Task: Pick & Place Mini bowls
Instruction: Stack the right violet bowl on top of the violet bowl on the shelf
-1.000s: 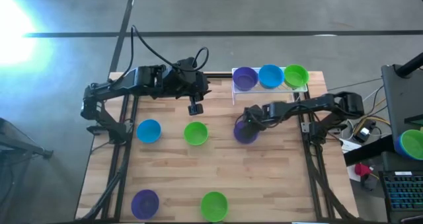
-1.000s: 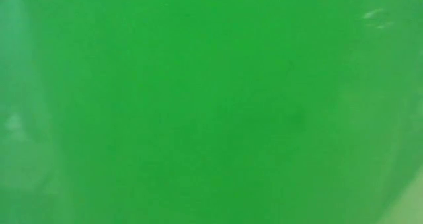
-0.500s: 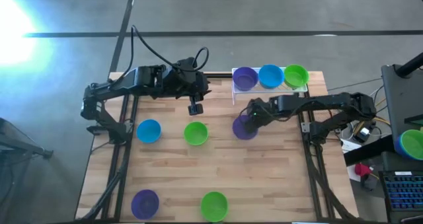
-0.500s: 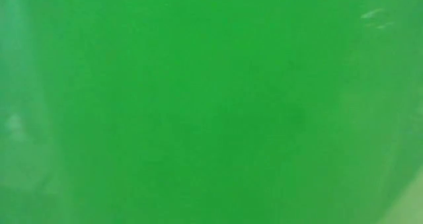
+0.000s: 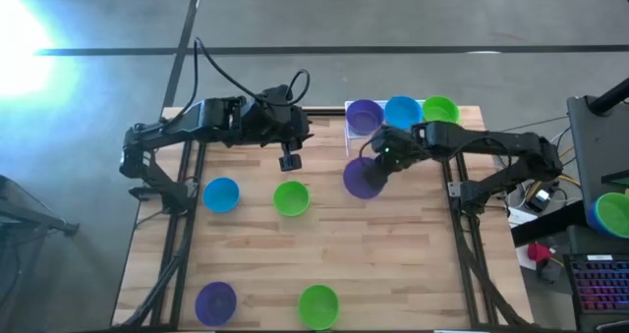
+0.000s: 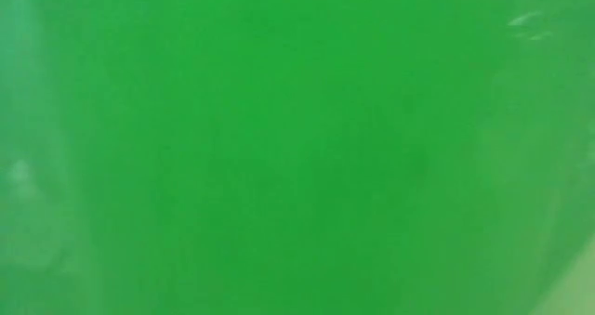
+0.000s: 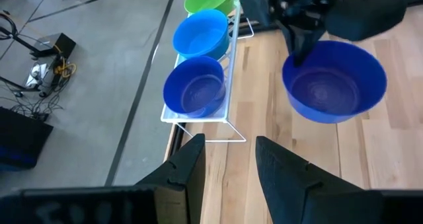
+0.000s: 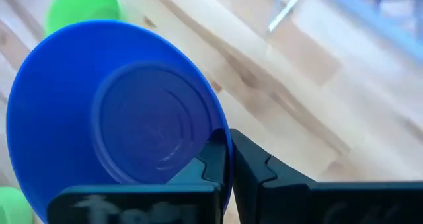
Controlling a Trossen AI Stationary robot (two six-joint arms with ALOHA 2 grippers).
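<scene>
My right gripper is shut on a purple mini bowl, which hangs above the table just in front of the white wire rack. On the rack sit a purple bowl, a blue bowl and a green bowl. On the table rest a blue bowl, a green bowl, a purple bowl and a green bowl. My left gripper hovers open at the far middle, holding nothing. My right gripper pinches the held bowl's rim, one finger inside the bowl and one outside its wall. The fingers slant down from the table's right side. The bowl is lifted clear of the table and tilted, its hollow turned partly sideways.
The low view is filled by a green surface right in front of the camera. The rack's near edge stands close to the held bowl. Bare wood lies in the table's middle.
My right gripper has gone up and a little toward the rack with the purple bowl, rolling as it rose. The bowl has left the table and now hangs tilted, clear of the wood.
</scene>
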